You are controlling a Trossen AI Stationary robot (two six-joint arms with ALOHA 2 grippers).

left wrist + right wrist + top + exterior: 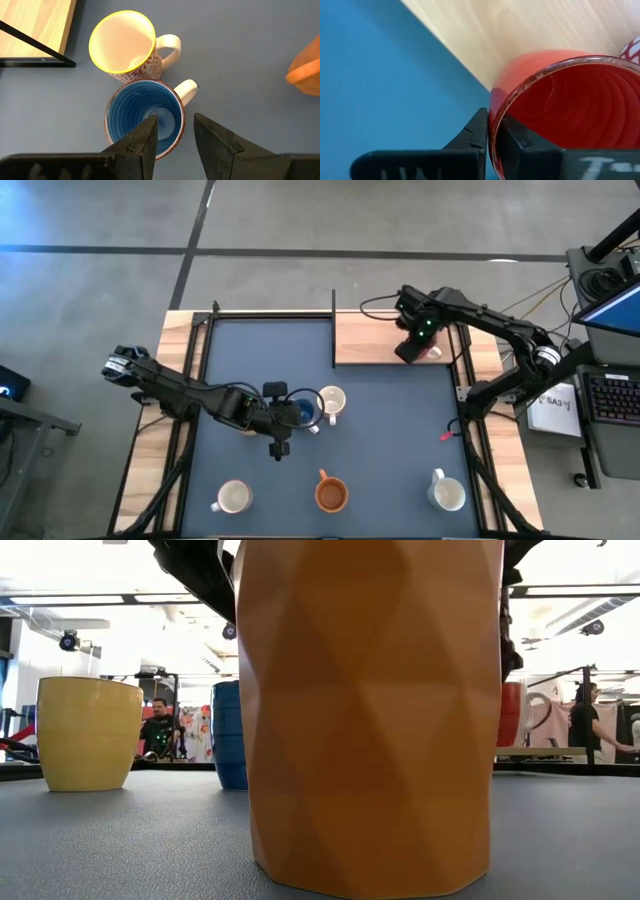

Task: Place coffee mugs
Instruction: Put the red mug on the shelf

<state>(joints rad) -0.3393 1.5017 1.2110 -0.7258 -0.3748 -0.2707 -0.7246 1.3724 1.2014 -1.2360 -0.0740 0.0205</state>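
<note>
The blue mug [142, 117] stands upright on the dark mat, close beside a yellow-rimmed mug [125, 42] with a white handle. My left gripper [175, 125] is open over the blue mug [303, 414], one finger above its hollow and one above the mat outside, by the handle's base. My right gripper [492, 127] is at the wooden board [385, 340] at the table's far right, shut on the red mug [570, 110]. An orange-brown mug [331, 494] and two white mugs [232, 498] [447, 492] stand along the near edge. My right gripper pinches the red mug's rim [495, 107], one finger [475, 132] outside the wall and one [517, 137] inside the hollow. It comes from above over the wooden board. Whether the mug's base rests on the board or hangs just above it, I cannot tell.
A black upright divider [333, 330] borders the wooden board on its left. The faceted orange-brown mug [370, 710] fills the low view. People stand in the room beyond the table [155, 725]. Bare mat lies between the middle mugs and the near row.
</note>
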